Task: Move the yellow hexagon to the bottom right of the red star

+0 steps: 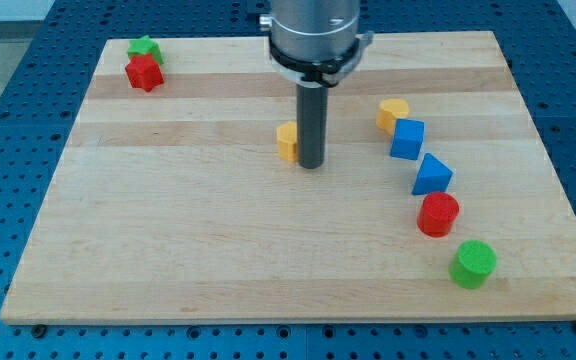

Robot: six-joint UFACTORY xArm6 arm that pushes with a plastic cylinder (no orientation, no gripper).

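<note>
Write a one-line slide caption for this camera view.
My tip touches the yellow hexagon's right side mid-board, far from the red star at the wooden board's top left.

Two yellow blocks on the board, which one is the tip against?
The yellow block at the board's centre, immediately left of my tip and apparently touching it. The other, a yellow heart, sits apart to the view's right, above the blue cube.
</note>
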